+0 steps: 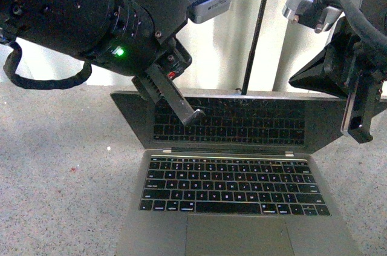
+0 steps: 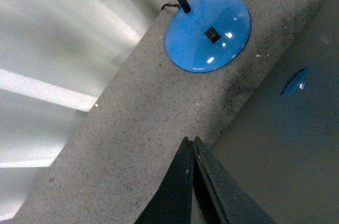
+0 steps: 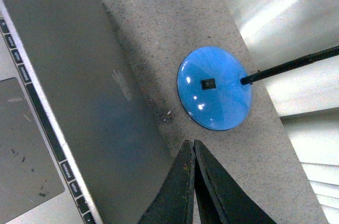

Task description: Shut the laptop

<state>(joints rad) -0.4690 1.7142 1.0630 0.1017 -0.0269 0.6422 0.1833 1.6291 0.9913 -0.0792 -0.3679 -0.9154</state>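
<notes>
Open laptop (image 1: 236,207) on a speckled table (image 1: 60,171), a gripper at each side of its screen.
Front view: the left gripper (image 1: 193,115) is seen before the screen's upper corner, the right gripper (image 1: 358,130) at the opposite edge. Left wrist view: the jaws are pressed together, the grey lid beside their tips, a blue lamp base (image 2: 207,32) beyond. Right wrist view: jaws likewise pressed together, lid beside, base beyond.

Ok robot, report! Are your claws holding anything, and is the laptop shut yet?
Left gripper shut, empty. Right gripper shut, empty. Laptop open, lid tilted back. Blue lamp base behind the lid, clear of its closing path.
</notes>
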